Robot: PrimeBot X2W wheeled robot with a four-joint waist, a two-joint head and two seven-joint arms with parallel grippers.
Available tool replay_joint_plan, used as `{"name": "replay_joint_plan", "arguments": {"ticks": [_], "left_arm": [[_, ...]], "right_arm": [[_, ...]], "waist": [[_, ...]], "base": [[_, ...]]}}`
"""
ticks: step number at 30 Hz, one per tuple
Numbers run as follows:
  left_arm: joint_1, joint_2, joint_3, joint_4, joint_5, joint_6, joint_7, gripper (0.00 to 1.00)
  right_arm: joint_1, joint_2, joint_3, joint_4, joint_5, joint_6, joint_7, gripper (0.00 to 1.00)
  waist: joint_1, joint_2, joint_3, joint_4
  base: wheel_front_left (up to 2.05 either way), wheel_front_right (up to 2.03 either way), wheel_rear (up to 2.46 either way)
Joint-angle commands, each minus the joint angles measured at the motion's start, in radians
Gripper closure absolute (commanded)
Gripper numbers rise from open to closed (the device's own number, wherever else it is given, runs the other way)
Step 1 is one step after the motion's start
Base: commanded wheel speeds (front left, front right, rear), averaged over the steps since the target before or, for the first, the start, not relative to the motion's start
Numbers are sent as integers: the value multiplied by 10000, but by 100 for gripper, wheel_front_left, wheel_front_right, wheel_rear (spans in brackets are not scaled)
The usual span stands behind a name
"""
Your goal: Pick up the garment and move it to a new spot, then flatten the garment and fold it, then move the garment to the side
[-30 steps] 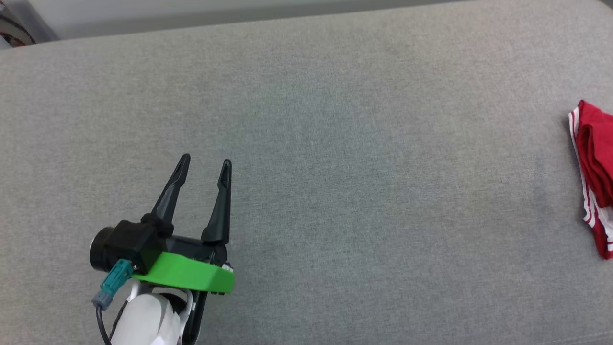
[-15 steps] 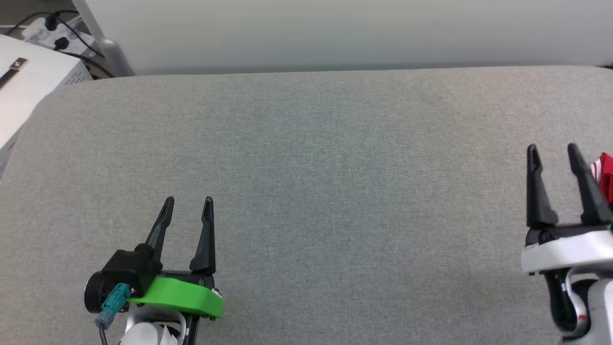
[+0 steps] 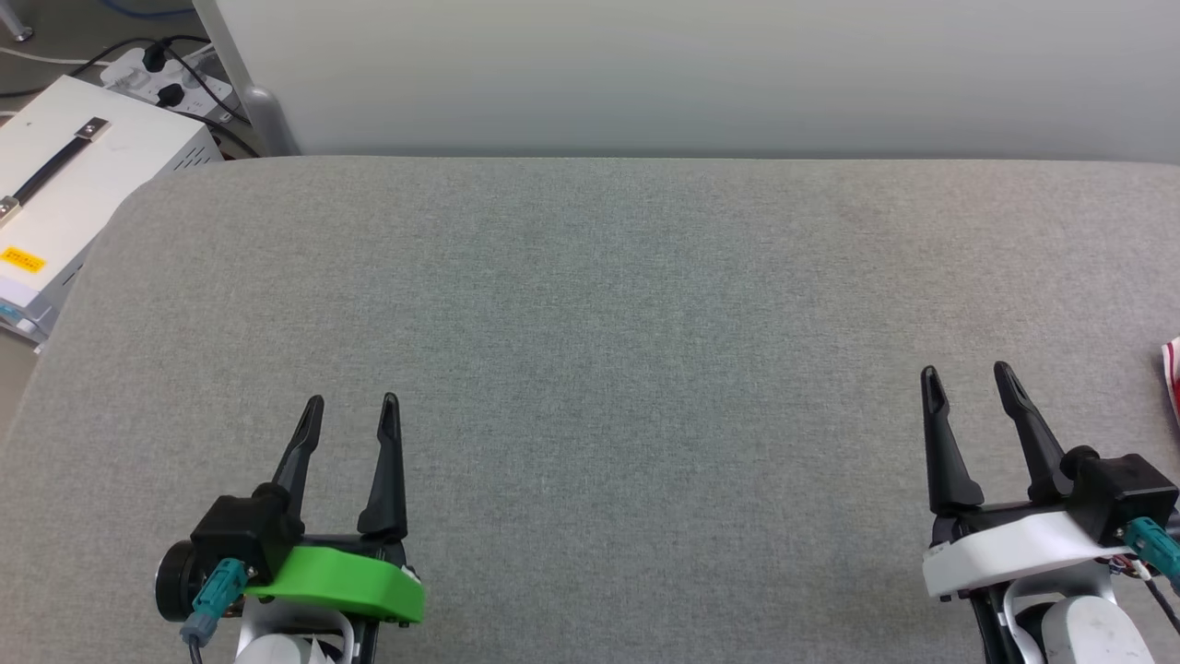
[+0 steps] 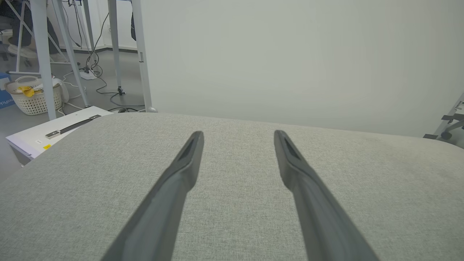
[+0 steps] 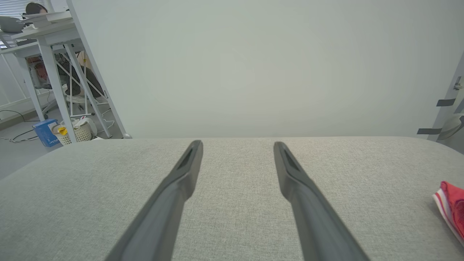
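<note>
The garment [image 3: 1173, 369] is a red cloth with white striped trim, just a sliver at the right edge of the head view, lying on the grey padded table [image 3: 608, 304]. In the right wrist view the garment [image 5: 451, 212] lies at the far right, folded or bunched. My right gripper [image 3: 968, 373] stands open at the lower right, to the left of the garment and apart from it. My left gripper [image 3: 350, 404] stands open at the lower left, nothing between its fingers. Both pairs of fingers point toward the table's far edge.
A white case with a black handle [image 3: 64, 184] sits off the table's far left corner, with a power strip and cables [image 3: 166, 78] behind it. A pale wall panel [image 3: 701, 74] runs along the far edge. A person sits at a desk [image 5: 34, 9].
The head camera has swung and tilted, so the whole picture shifted: the far wall and white case came into view, the right gripper appeared, and the garment slid to the right edge.
</note>
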Motion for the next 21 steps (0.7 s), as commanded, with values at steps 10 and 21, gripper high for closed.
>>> {"name": "replay_joint_plan", "arguments": {"ticks": [10, 21], "left_arm": [[144, -88, -177, -76, 91, -28, -57, 0], [183, -101, -126, -128, 67, -28, -57, 0]], "right_arm": [[107, 144, 23, 133, -134, -7, -100, 0], [121, 189, -116, -117, -95, -7, -102, 0]], "waist": [[1, 120, -47, -29], [1, 120, -76, -62]], "base": [[0, 0, 0], [0, 0, 0]]}}
